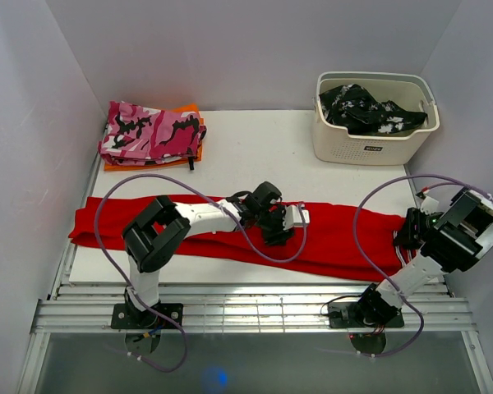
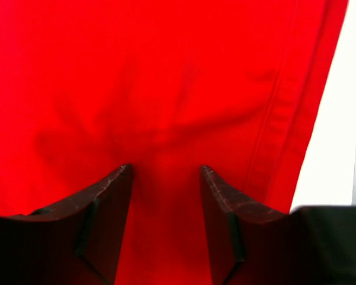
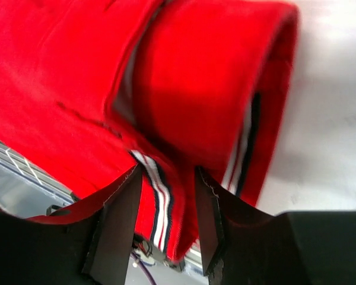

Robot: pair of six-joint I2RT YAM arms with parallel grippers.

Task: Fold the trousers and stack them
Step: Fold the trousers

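A large bright-red fabric pair of long trousers [image 1: 345, 232] lies stretched lengthwise along the near edge of the white bench [image 1: 263, 139], reaching almost from the left edge to the right edge, where its end is bunched up at the right gripper. The left gripper [image 2: 166, 170] stands over the middle of the garment with its jaws parted and nothing clamped; a soft pucker of cloth rises in the gap. The right gripper [image 3: 166, 171] meets the right end, its jaws partly closed either side of the doubled edge carrying the thin white stripes [image 3: 160, 219]; whether they actually pinch it cannot be told. The step in hand appears to be securing both holds for a fold across the length. To do it well, the right jaws should take every layer of the striped edge, not only the top one, and the left should grip the cloth at the intended crease, with seams kept aligned. A folded pink camouflage garment [image 1: 148, 131] at the far left corner probably marks the stack.
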